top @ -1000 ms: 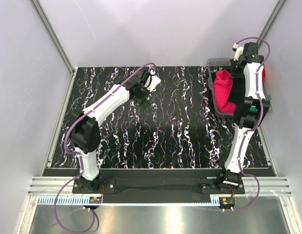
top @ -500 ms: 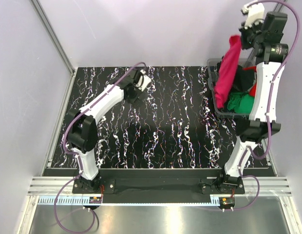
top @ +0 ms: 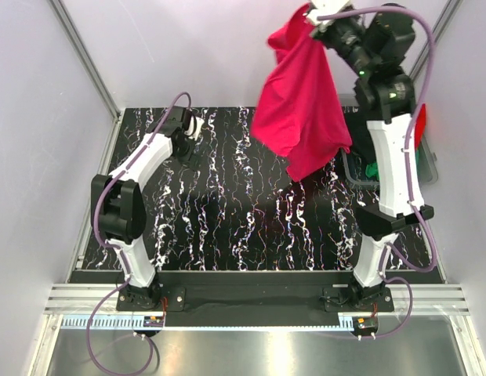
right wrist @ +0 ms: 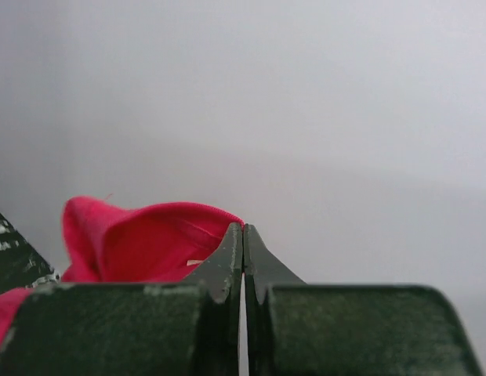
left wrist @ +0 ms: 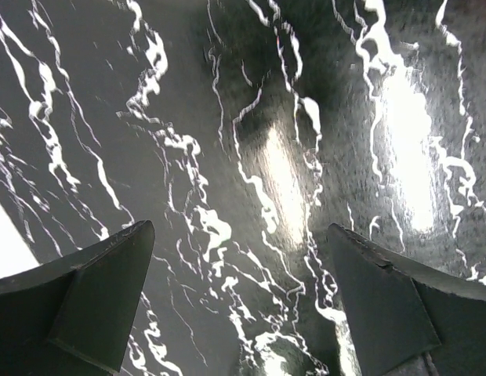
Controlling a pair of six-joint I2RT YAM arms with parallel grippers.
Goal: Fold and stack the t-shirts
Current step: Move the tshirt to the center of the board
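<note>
Pinching fold of crimson-pink t-shirt [top: 299, 110], right gripper [right wrist: 243, 237] clamped tight, fingertips pressed together on cloth. Gripper raised high near back wall. Shirt hanging free in air, crumpled at top, lower edge dangling above marbled black table [top: 251, 227], just left of grey bin [top: 354, 176]. Green t-shirt [top: 373, 169] lying in bin, partly hidden behind right arm. Left gripper [left wrist: 239, 229] low over table's far-left part, fingers spread wide, nothing between them.

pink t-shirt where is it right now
In the top external view, the pink t-shirt hangs at upper right from the shut right end effector, over the table, just left of the grey bin.
</note>
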